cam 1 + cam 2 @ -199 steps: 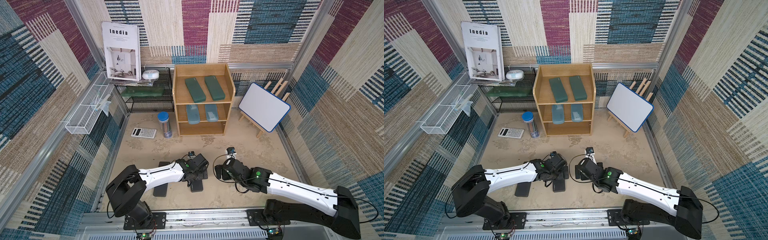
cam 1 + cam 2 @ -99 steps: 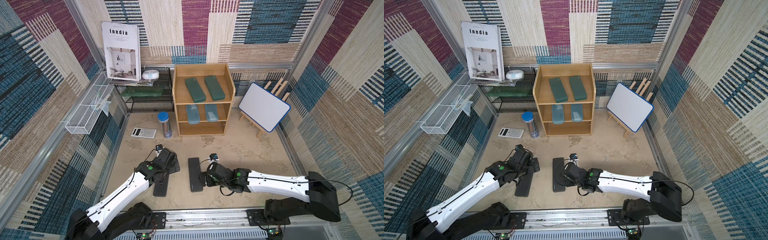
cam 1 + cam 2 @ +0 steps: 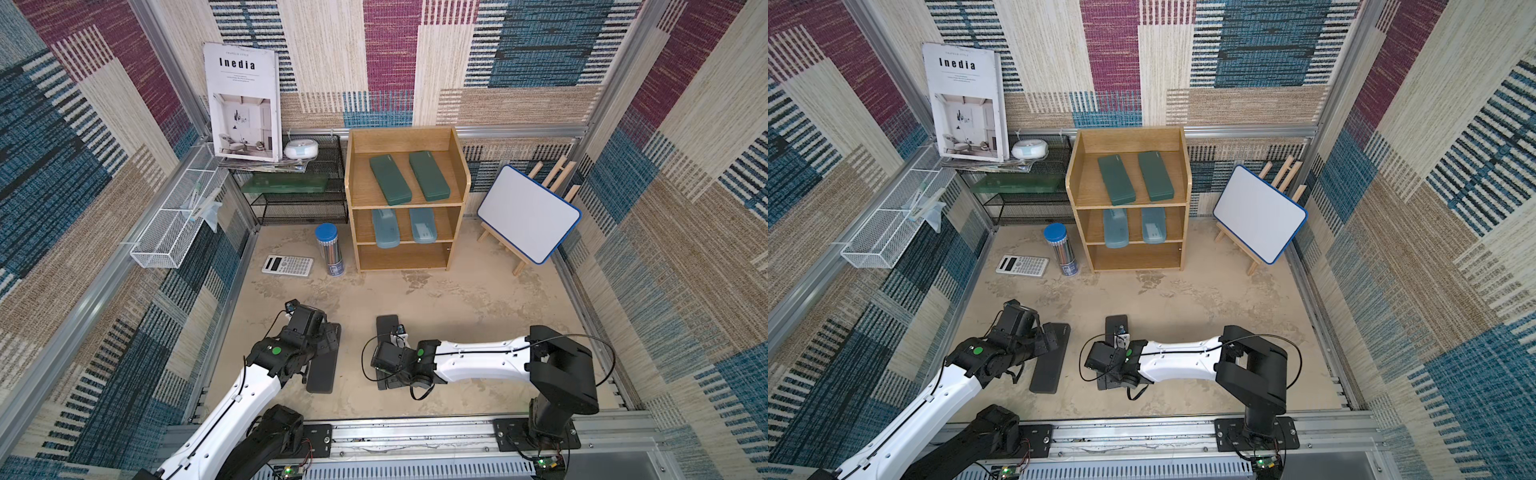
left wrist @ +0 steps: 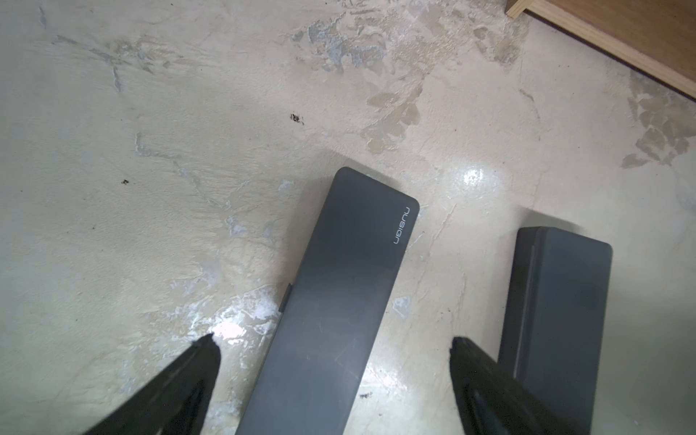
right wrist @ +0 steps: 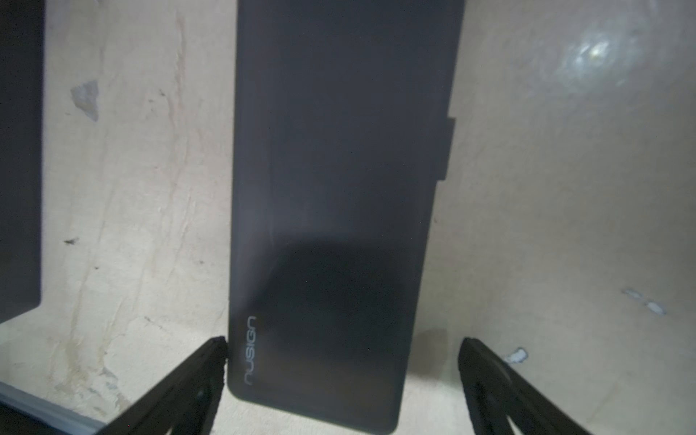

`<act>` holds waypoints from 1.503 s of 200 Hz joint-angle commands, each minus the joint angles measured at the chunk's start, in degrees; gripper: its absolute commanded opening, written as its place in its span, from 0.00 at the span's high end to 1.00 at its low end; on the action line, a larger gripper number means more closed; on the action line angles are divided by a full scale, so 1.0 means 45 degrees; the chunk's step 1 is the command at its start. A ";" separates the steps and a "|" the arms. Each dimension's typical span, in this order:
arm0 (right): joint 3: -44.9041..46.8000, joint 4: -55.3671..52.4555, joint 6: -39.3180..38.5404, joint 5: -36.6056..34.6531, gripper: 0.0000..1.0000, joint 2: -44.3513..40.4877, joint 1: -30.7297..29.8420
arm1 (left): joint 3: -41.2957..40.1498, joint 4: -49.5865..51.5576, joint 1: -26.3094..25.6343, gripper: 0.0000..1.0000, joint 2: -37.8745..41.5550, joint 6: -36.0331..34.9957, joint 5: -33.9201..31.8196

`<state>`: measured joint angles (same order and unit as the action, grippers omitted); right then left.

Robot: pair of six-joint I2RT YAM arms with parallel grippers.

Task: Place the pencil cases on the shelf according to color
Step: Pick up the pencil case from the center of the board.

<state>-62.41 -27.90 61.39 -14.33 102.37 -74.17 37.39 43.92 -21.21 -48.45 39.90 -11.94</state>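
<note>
Two black pencil cases lie flat on the floor in front: the left one and the right one. My left gripper hovers open over the left case, its fingers astride the case and clear of it. Low over the near end of the right case, my right gripper is open, one fingertip close to the case's edge. The wooden shelf holds two green cases on its top tier and two light blue cases on the middle tier. The bottom tier is bare.
A grey calculator and a blue-capped pencil tube stand left of the shelf. A whiteboard on an easel stands to its right. A black mesh rack stands against the back wall and a white wire basket hangs on the left wall.
My left arm swung left from over the right black case to over the left one. My right arm moved left and down over the right case. Both cases lie where they were.
</note>
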 commanded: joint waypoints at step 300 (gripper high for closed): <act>-0.0738 0.4481 -0.7420 -0.0941 0.42 0.0710 0.7575 | 0.0352 -0.2858 0.0399 0.01 -0.2874 -0.0922 0.3221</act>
<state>-63.35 -10.79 31.53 -20.16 103.33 -41.87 38.52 32.40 -19.44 -60.75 36.86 1.91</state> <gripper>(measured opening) 0.715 0.991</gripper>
